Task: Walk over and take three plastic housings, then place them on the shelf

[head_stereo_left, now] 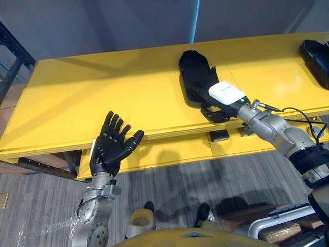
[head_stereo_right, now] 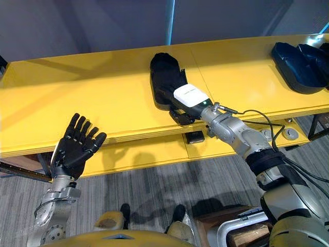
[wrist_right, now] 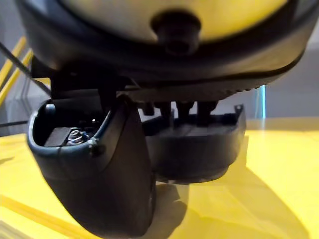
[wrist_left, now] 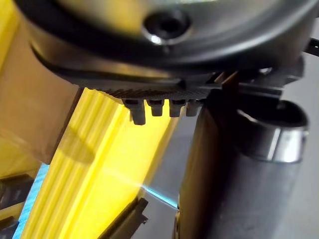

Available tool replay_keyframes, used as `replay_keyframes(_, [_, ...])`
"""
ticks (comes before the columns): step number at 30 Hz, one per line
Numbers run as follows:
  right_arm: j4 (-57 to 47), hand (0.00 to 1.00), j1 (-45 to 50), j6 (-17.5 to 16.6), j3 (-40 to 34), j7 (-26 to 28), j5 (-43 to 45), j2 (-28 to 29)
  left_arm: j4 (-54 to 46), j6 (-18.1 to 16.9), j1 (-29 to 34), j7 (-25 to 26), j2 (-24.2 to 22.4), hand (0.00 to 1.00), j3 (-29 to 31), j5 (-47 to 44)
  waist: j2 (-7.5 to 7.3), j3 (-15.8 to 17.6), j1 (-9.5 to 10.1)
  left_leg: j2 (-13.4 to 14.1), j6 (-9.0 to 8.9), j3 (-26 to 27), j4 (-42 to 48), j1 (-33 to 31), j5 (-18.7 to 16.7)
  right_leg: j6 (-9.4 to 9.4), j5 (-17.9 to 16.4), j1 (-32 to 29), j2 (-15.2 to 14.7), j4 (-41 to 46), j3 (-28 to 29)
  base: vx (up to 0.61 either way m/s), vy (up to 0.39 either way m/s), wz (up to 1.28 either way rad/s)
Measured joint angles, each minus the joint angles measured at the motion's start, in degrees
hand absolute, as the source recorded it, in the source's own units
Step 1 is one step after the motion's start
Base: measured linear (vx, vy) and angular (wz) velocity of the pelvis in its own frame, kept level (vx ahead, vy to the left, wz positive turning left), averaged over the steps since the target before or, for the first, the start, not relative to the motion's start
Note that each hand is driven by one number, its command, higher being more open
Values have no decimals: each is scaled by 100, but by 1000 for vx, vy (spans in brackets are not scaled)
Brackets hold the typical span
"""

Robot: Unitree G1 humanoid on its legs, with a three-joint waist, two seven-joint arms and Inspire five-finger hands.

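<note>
A black plastic housing (head_stereo_right: 163,74) lay flat on the yellow table (head_stereo_left: 103,92), near the middle and close to its front edge. The right robot hand (head_stereo_left: 226,94) rested on the housing's near end, dark on dark, so I could not tell whether it was grasping the part, letting go of it or only lying on it. A second black housing (head_stereo_right: 300,59) sat well apart at the table's far right. The left robot hand (head_stereo_left: 109,146) hung released, fingers spread, just before the table's front edge.
</note>
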Motion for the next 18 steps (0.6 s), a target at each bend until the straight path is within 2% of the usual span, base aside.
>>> replay_keyframes(8, [-519,100,843,90,-653,-12,-1,-340,1,0,55,1,0,100,10,9,-14,-115,-34,30,-8,129,-191,158,29,5,-4,14,7,0,90,-22,-1,-7])
replay_keyframes(11, [-749,100,913,181,-853,-14,85,-340,1,-2,49,-12,1,100,10,10,-7,-131,-159,36,-10,176,-209,179,28,6,-4,1,10,-1,136,-11,0,-8])
replay_keyframes(16, [-1247,100,1109,360,-1488,-26,611,-337,1,-23,39,-25,-1,100,6,9,-10,-303,-254,46,-12,253,-250,198,32,11,-1,-54,20,0,187,8,0,-7])
replay_keyframes(18, [-1663,100,1142,470,-1946,-25,1116,-168,0,-73,28,-20,-1,100,11,0,-16,-347,-310,46,-14,314,-252,254,31,12,0,-55,26,0,272,13,12,-15])
